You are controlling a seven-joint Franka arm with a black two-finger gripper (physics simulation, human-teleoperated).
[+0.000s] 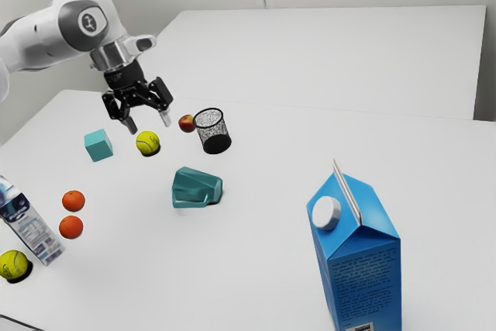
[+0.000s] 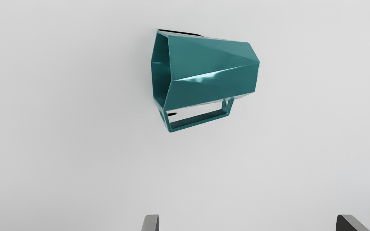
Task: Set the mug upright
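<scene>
The white desk [image 1: 271,269] carries everything, the robot arm [image 1: 58,29] reaching in above its far corner at the exterior view's left. A blue milk carton [image 1: 364,269] stands at the exterior view's right, well forward of the far edge. The gripper [image 1: 149,123] hangs above the desk, fingers spread with nothing between them. The teal mug [image 2: 210,70] lies on its side, well in from the far edge; a wire-mesh cup [image 1: 211,128] sits between it and that edge. The step looks like reaching for the mug: next, bring the open fingers down around it, grip, then turn it onto its base. The wrist view shows the hollow mouth; the exterior view, the gripper's height and the mug's neighbours.
</scene>
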